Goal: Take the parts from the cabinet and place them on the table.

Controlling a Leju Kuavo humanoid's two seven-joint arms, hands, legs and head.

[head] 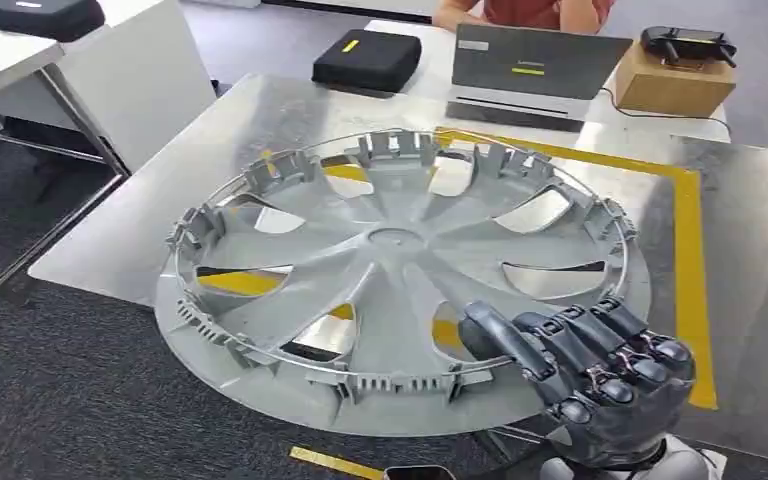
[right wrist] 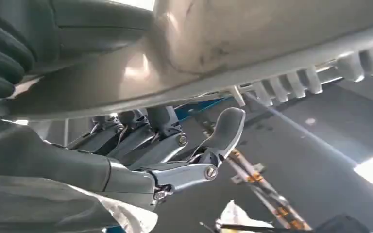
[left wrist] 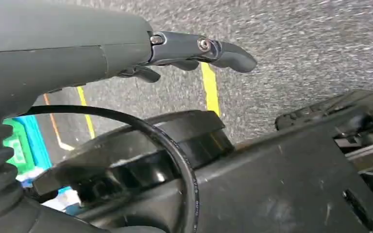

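Silver-grey hubcap above the dark grey robot hand. Brushed-metal surface with a yellow stripe beside the robot hand. Black case, tan box beyond.

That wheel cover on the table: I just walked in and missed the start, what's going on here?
The robot's right hand grips the near rim of the grey wheel cover, which lies over the metal table, part of it overhanging the near edge. The left hand hangs over the floor, holding nothing. A person sits behind a laptop.
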